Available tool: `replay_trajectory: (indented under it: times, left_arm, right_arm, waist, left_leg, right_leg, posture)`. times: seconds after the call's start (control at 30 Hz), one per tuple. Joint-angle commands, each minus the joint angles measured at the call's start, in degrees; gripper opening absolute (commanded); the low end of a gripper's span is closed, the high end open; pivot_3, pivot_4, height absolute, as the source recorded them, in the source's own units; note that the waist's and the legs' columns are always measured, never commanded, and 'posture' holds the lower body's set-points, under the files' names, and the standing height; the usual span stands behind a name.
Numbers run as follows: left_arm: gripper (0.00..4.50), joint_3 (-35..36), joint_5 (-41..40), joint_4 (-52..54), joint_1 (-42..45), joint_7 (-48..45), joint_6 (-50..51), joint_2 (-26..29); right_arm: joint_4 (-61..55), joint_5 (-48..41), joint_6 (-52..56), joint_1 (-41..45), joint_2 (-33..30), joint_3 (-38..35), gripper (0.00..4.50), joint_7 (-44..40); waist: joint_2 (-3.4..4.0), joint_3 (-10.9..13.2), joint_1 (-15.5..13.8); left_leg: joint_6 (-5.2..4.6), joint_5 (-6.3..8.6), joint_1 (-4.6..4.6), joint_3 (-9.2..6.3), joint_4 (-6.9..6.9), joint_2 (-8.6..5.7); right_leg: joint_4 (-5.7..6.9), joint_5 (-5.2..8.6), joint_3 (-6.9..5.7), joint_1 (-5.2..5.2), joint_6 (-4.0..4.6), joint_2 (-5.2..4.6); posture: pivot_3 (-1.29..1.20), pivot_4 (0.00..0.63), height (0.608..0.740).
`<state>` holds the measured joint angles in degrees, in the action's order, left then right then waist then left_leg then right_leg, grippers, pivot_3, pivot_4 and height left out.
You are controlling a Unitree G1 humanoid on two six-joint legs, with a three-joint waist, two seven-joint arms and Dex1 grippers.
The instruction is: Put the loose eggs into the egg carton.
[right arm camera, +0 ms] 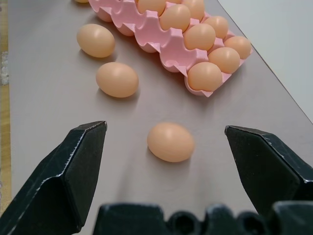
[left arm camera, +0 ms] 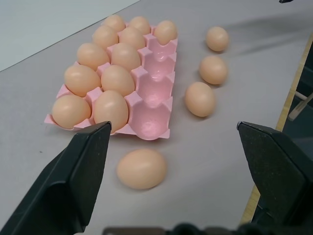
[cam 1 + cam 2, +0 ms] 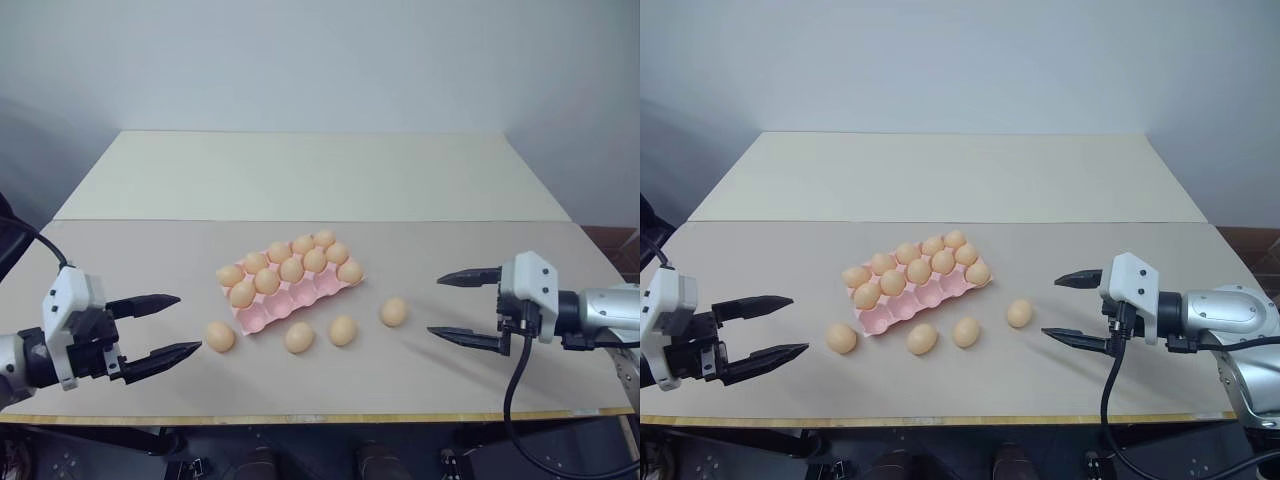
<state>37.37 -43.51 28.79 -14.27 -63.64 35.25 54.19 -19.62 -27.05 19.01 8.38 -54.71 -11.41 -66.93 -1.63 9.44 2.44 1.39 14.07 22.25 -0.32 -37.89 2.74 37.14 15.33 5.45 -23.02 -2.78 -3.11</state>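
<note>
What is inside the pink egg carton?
The egg carton holds eleven eggs: its two far rows are full, and one more sits at the right end of the near row. The other four near cups are empty. The cup bottoms under the eggs are covered.

Pink moulded egg carton [image 3: 300,298] holds tan-orange eggs; the four loose eggs [image 3: 343,330] are the same plain tan-orange. Between the black-fingered left gripper [image 3: 160,327] and right gripper [image 3: 467,308], the table [image 3: 150,250] is greyish-beige, cream beyond.
</note>
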Motion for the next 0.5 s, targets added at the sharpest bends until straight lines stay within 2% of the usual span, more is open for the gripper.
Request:
replay_trajectory:
  times: [0.03,0.13,0.5]
  left_arm:
    - [4.48,1.3,-0.9,0.3,0.8,-0.3,-0.2,0.9]
    - [4.48,1.8,-2.3,0.8,0.9,0.4,1.9,1.3]
    - [4.48,-1.0,-1.1,-1.6,3.7,-5.4,-1.6,4.0]
  right_arm:
    - [-0.9,-0.7,-1.1,0.3,-0.3,-1.0,4.50,-0.3]
    - [-1.2,-0.8,-1.0,-0.1,-0.3,-1.3,4.50,-0.4]
    - [-2.1,-1.2,0.7,-0.8,-0.9,-2.1,4.50,0.4]
  waist:
    - [0.00,0.0,0.0]
    - [0.00,0.0,0.0]
    - [0.00,0.0,0.0]
  left_leg:
    - [0.00,0.00,0.00,0.00,0.00,0.00]
    - [0.00,0.00,-0.01,0.00,0.00,0.00]
    - [0.00,0.00,-0.01,0.00,0.00,0.00]
  right_leg:
    - [0.00,0.00,0.00,0.00,0.00,0.00]
    - [0.01,0.00,0.00,0.00,0.00,0.00]
    - [0.01,0.00,0.00,0.00,0.00,0.00]
  posture:
    - [0.00,0.150,0.740]
    - [0.00,0.150,0.740]
    - [0.00,0.150,0.740]
